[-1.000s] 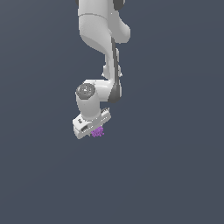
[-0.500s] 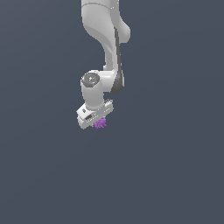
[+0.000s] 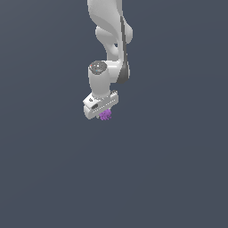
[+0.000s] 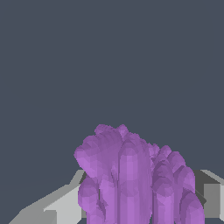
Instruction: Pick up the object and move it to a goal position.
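The object is a small bright purple bumpy clump (image 3: 105, 115). It sits just under my white gripper (image 3: 103, 113), held between the fingers above the grey floor. In the wrist view the purple clump (image 4: 131, 179) fills the space between the two grey-white fingers (image 4: 61, 210), which press on either side of it. The gripper is shut on the clump. The fingertips are mostly hidden behind the hand in the exterior view.
A plain dark grey floor (image 3: 178, 178) spreads all around. The white arm (image 3: 109, 40) reaches down from the top of the exterior view.
The gripper has risen and shifted toward the exterior view's right, carrying the purple clump with it. The grip stays shut.
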Controlling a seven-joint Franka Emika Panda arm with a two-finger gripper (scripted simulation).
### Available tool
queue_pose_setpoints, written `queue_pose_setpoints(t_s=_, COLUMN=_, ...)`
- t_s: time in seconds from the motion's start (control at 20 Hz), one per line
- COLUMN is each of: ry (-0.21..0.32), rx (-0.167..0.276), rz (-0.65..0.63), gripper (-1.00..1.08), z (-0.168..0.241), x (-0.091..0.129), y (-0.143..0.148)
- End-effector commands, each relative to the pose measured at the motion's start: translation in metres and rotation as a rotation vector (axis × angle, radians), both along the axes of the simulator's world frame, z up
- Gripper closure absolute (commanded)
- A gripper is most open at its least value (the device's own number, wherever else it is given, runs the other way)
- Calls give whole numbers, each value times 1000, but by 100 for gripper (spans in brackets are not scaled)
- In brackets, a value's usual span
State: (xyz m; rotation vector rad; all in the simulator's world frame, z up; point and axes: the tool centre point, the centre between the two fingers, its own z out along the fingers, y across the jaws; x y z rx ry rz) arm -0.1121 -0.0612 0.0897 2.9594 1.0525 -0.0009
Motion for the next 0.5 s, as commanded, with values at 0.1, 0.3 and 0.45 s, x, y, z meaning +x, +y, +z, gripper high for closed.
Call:
queue_pose_setpoints(t_s=0.1, ry=0, rx=0, rz=0, gripper=108, z=7, x=-17, y=6)
queue_pose_setpoints(t_s=0.3, ry=0, rx=0, rz=0, gripper=108, z=10, x=-26, y=8)
queue_pose_setpoints(t_s=0.45, ry=0, rx=0, rz=0, gripper=108, z=12, x=-28, y=9)
